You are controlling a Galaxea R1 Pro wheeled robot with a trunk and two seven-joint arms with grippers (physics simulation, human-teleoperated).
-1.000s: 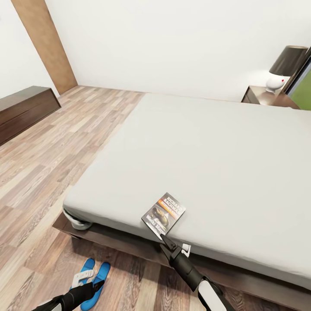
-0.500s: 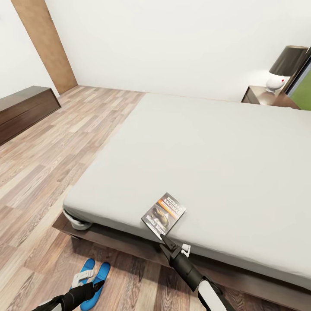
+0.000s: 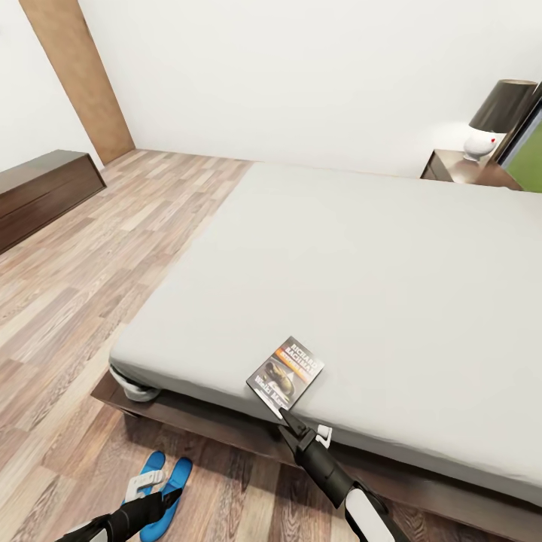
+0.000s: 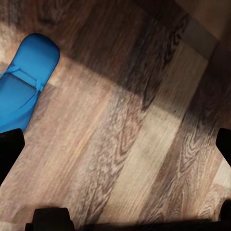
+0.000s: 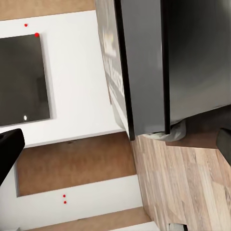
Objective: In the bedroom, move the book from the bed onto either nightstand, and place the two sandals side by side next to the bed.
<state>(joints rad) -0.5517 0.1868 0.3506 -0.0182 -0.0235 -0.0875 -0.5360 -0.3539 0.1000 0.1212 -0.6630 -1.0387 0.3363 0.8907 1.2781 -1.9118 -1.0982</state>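
Observation:
The book [image 3: 284,374] lies flat on the grey mattress of the bed [image 3: 361,256], close to its near edge. My right gripper [image 3: 302,426] is just in front of that edge, open, with its dark fingertip at the book's near corner. In the right wrist view the fingertips [image 5: 9,149] stand wide apart with the book's edge in view between them. The two blue sandals [image 3: 167,476] lie side by side on the floor by the bed's near corner. My left gripper [image 3: 147,482] hovers over them, open. One sandal [image 4: 24,86] lies beside its spread fingertips [image 4: 8,150]. A nightstand [image 3: 455,167] stands at the far right.
A lamp [image 3: 497,117] with a dark shade stands on the nightstand. A long low dark bench [image 3: 41,192] runs along the left wall, past a wooden door panel [image 3: 75,75]. Open wood floor [image 3: 98,271] stretches left of the bed.

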